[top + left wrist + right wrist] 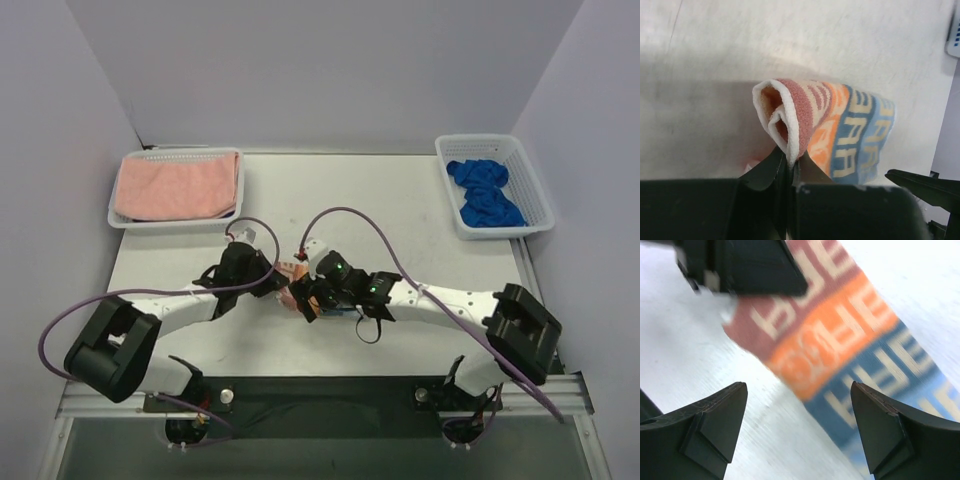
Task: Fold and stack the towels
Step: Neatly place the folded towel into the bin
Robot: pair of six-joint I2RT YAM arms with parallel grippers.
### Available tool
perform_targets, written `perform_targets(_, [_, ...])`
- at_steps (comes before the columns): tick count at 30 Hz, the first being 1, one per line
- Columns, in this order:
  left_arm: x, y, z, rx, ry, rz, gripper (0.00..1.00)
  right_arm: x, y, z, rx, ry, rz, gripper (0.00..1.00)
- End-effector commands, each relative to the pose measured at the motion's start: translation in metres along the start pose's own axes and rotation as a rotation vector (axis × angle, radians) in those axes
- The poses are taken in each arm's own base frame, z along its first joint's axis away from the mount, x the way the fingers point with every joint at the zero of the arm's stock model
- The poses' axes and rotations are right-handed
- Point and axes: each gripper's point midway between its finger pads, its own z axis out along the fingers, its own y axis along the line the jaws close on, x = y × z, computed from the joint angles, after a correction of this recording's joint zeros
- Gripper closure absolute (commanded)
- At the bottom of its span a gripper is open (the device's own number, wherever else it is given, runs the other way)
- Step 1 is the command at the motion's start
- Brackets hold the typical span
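Lettering on the printed towel point(845, 132): pale block capitals repeated along red, orange and blue bands, folded and seen sideways, no whole word legible.

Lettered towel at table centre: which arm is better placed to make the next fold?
Left. The left end effector is shut on the rolled edge of the lettered towel, so it can likely pull the fold over. The right end effector hangs open above it, holding nothing.

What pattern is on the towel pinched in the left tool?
The towel shows red, orange and blue bands with cream lettering; sharpest in the left wrist view.
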Motion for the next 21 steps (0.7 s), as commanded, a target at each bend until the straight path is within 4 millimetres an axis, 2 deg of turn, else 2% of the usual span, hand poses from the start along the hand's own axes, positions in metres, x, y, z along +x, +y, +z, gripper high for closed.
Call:
perform_targets(1, [-0.052,-0.046,-0.008,0.061,-0.110,0.214,1.00,0.013,-0.046,-0.033,0.171,-0.002,0.016,0.13])
perform_targets(2, [-0.058,-0.050,-0.009,0.062,-0.117,0.242,1.00,0.017,-0.054,-0.039,0.205,-0.002,0.027,0.13])
perform_targets(3, [-0.073,-0.063,-0.011,0.068,-0.135,0.291,1.00,0.016,-0.059,-0.049,0.217,-0.023,0.038,0.13])
perform_targets(4, [-0.081,-0.067,-0.012,0.064,-0.141,0.307,1.00,0.034,-0.066,-0.054,0.238,0.019,0.040,0.13])
perform_targets(5, [-0.092,-0.073,-0.015,0.066,-0.155,0.321,1.00,0.038,-0.075,-0.060,0.266,0.019,0.054,0.13])
perform_targets(6, [-0.104,-0.069,-0.015,0.038,-0.160,0.340,1.00,0.036,-0.078,-0.069,0.274,-0.006,0.067,0.13])
perform_targets(7, [-0.122,-0.083,-0.020,0.040,-0.182,0.351,1.00,0.042,-0.082,-0.073,0.289,0.003,0.074,0.14])
perform_targets(8, [-0.132,-0.087,-0.022,0.035,-0.190,0.357,1.00,0.051,-0.086,-0.076,0.299,0.015,0.079,0.14])
perform_targets(9, [-0.139,-0.080,-0.021,0.001,-0.168,0.364,1.00,0.049,-0.091,-0.084,0.316,-0.009,0.098,0.14])
perform_targets(10, [-0.166,-0.098,-0.030,0.029,-0.216,0.372,1.00,0.055,-0.095,-0.087,0.324,-0.001,0.104,0.13])
perform_targets(12, [-0.186,-0.103,-0.035,0.036,-0.228,0.409,1.00,0.060,-0.102,-0.095,0.347,-0.011,0.120,0.13])
perform_targets(13, [-0.209,-0.115,-0.045,0.054,-0.271,0.424,1.00,0.063,-0.104,-0.097,0.356,-0.006,0.122,0.13])
perform_targets(16, [-0.237,-0.111,-0.050,0.006,-0.265,0.451,1.00,0.068,-0.111,-0.104,0.378,-0.008,0.140,0.13])
perform_targets(17, [-0.262,-0.121,-0.057,0.005,-0.301,0.459,1.00,0.068,-0.112,-0.105,0.378,-0.009,0.143,0.14])
perform_targets(18, [-0.266,-0.116,-0.060,-0.014,-0.280,0.476,1.00,0.068,-0.114,-0.107,0.387,-0.013,0.150,0.14])
perform_targets(20, [-0.292,-0.127,-0.070,0.002,-0.306,0.504,1.00,0.069,-0.115,-0.107,0.383,-0.009,0.156,0.14])
perform_targets(21, [-0.296,-0.129,-0.073,0.006,-0.296,0.504,1.00,0.070,-0.115,-0.107,0.384,-0.006,0.157,0.14])
